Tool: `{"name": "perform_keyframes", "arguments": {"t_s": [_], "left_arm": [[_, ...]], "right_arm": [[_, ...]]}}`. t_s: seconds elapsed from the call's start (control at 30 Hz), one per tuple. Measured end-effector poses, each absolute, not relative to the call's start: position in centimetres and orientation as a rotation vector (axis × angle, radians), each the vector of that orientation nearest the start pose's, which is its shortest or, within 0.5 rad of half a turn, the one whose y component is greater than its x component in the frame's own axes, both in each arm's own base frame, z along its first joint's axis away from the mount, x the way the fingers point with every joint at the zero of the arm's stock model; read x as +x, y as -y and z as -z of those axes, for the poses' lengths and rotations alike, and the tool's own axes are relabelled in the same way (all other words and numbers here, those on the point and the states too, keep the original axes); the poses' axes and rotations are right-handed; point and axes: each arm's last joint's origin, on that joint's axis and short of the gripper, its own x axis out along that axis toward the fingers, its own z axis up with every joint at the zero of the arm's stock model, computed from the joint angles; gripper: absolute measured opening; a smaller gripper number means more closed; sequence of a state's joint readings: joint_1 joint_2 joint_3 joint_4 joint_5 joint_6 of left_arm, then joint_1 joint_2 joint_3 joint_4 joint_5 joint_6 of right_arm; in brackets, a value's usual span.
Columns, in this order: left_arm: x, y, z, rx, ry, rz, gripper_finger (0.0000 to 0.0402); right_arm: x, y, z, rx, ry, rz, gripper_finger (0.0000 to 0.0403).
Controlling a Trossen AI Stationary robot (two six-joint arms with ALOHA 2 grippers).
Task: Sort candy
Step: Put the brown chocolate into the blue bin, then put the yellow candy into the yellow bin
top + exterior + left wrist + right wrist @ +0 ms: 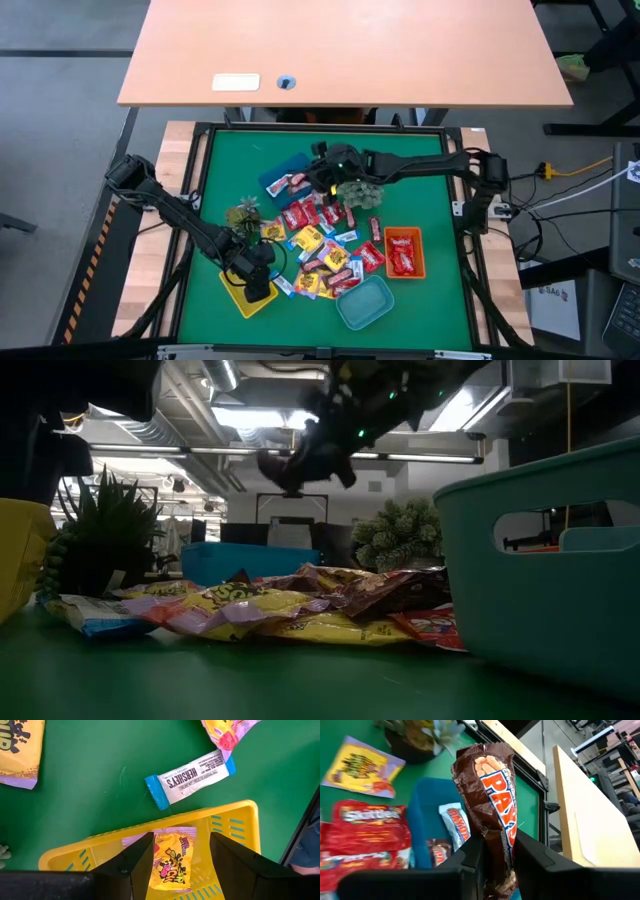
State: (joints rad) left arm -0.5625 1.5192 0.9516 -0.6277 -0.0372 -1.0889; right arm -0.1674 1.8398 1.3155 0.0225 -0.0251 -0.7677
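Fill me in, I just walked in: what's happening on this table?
Two robot arms are sorting candy into trays. The right gripper holds a brown PayDay bar above the blue tray. The left gripper stands open over the yellow tray, a yellow Sour Patch packet lying inside. A pile remains mid-table.

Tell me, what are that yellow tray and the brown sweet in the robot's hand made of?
The yellow tray looks like moulded plastic: smooth, slightly glossy walls with slots cut through them. The brown sweet, pinched in the right hand, seems wrapped in thin foil or plastic film; it crinkles and catches the light. The green table looks like matte felt or a mat, though that is hard to settle.
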Motion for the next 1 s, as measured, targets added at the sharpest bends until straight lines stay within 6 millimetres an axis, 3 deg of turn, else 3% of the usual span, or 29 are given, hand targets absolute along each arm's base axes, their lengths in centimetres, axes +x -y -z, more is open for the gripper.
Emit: {"name": "perform_keyframes", "arguments": {"t_s": [0.2, 0.63, 0.8, 1.0], "left_arm": [[23.9, 15.0, -19.7, -0.596, -1.228, -0.197, 0.0179], [23.9, 15.0, -19.7, -0.596, -1.224, -0.197, 0.0179], [24.1, 15.0, -19.8, -0.599, -1.197, -0.196, 0.0179], [25.5, 15.4, -20.6, -0.599, -0.98, -0.177, 0.0179]], "right_arm": [[42.0, 6.9, -22.2, -0.704, -0.55, -0.054, 0.0092], [42.1, 7.3, -22.0, -0.733, -0.592, 0.064, 0.0247], [42.1, 7.3, -22.1, -0.733, -0.594, 0.069, 0.0259], [41.5, 5.7, -23.6, -0.765, -0.612, 0.122, 0.0253]]}}
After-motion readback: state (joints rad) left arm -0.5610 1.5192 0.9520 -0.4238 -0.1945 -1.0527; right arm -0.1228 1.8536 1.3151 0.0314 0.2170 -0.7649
